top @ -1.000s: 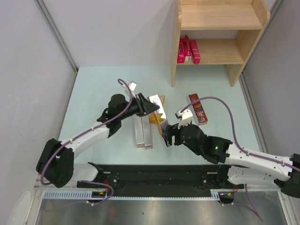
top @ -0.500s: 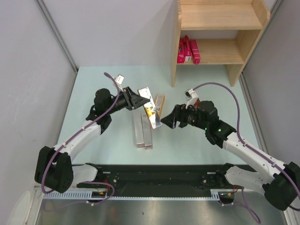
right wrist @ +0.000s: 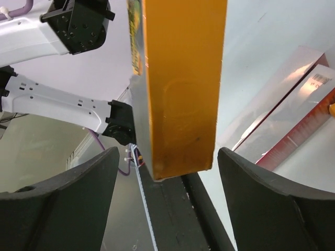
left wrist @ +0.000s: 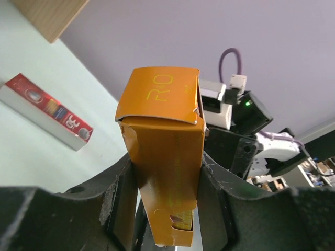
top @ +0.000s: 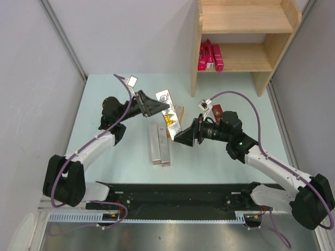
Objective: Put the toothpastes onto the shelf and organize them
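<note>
Now right gripper [top: 181,137] brackets the lifted orange-yellow toothpaste [top: 171,119]

Your right arm has swung up from the near edge. Its jaws stand wide around the carton's lower end, not touching. Your left gripper [top: 158,107] clamps it above the table [top: 104,94]. The flap reads "R:O"; the dark red carton [left wrist: 47,112] shows "3D".

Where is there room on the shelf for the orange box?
The top board is bare. The lower board is free to the right of the pink boxes, which fill its left end. The middle of the table is crowded: the silver boxes lie there, with the held orange box above them.
</note>
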`<state>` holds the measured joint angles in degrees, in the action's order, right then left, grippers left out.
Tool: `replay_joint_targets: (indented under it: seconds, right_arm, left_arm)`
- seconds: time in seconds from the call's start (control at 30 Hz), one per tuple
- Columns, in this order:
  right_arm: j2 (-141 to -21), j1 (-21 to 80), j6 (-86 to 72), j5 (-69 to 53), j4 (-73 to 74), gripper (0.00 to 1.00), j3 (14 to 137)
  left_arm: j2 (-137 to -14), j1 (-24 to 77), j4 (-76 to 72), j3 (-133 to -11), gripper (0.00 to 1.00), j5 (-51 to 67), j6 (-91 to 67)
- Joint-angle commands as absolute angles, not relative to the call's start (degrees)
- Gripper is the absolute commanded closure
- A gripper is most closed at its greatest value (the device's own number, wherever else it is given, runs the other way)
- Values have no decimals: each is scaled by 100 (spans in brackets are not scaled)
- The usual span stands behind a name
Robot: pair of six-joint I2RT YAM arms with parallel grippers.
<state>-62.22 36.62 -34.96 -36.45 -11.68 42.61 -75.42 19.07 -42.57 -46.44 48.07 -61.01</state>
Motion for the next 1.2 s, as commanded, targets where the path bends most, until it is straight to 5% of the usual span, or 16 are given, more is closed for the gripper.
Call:
replay_joint_targets:
  seconds: [0.0,0.17,0.9,1.17]
  right_arm:
    - [-6214,3665,-3814,-3788,-1967,20,4070]
    - [-6240,3674,-3973,-3762,-2180,38,3990]
    - [-5994,3718,-4526,-3560,-3129,36,3604]
    - [-6021,3779,-4527,-3604,-3121,61,3595]
  left_arm:
    - [-7681,1854,-5711,-4667,68,4939,-7064]
    - [-7892,1854,-6442,-4579,69,4966,-7471]
    - [-8068,1890,-6925,-4289,70,4913,-7734]
    - [-8147,1890,-7110,-4307,66,4913,-7814]
